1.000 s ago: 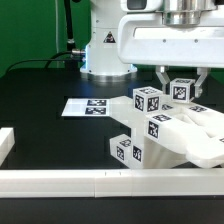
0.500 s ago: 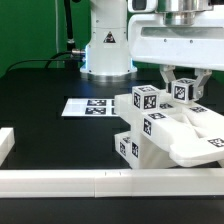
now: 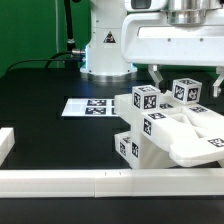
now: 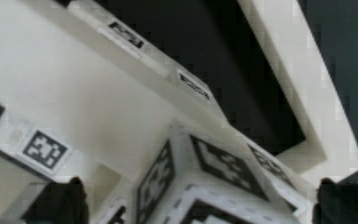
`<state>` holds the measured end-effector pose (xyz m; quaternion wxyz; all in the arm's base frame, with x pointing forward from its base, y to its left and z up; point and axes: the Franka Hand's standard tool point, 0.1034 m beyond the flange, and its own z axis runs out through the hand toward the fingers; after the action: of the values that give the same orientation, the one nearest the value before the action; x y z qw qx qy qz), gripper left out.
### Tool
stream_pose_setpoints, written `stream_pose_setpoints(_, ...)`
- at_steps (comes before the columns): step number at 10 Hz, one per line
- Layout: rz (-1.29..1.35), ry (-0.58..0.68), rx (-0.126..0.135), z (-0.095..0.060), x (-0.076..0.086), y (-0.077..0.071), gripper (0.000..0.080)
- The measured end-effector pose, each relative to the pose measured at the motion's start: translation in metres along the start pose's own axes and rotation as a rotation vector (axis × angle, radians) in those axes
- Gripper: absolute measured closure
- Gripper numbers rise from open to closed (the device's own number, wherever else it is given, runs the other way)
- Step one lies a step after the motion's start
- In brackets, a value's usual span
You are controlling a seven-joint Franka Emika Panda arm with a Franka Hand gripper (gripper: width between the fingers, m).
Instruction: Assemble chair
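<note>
White matte plastic makes up everything we care about here: the blocky, partly joined chair [image 3: 165,130] sits on the black table [image 3: 50,90] at the exterior view's right, close behind the long low white border rail [image 3: 100,182]. We judge it rests against that rail so the rail can brace it while parts are pressed home.

A square white leg with black-and-white tags [image 3: 186,92] stands upright on top of the assembly. Our tool [image 3: 186,80] hangs straight above it, its two dark fingers [image 3: 157,76] spread wide on either side of the leg and apparently not touching it. From the wrist view, the leg's tagged top [image 4: 202,175] lies between the finger tips, with the flat white panel and frame [image 4: 123,110] running away beneath. We read this as the leg seated in its socket and let go, though whether it is fully tightened we cannot tell.

Behind, the flat white marker board [image 3: 88,106] lies on the table near the arm's base, well clear of the work.
</note>
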<state>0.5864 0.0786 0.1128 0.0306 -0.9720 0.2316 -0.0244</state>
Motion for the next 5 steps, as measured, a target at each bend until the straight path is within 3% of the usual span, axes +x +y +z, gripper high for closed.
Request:
stream_pose_setpoints(2, -0.167, -0.002, -0.008, 0.0005, -0.0007, 0.0008, 0.0152)
stream_pose_setpoints(3, -0.317, -0.01, -0.033, 0.0014, -0.0032, 0.0014, 0.0151)
stream_pose_setpoints(5, -0.52, -0.017, -0.038, 0.001, -0.0029, 0.0022, 0.0151)
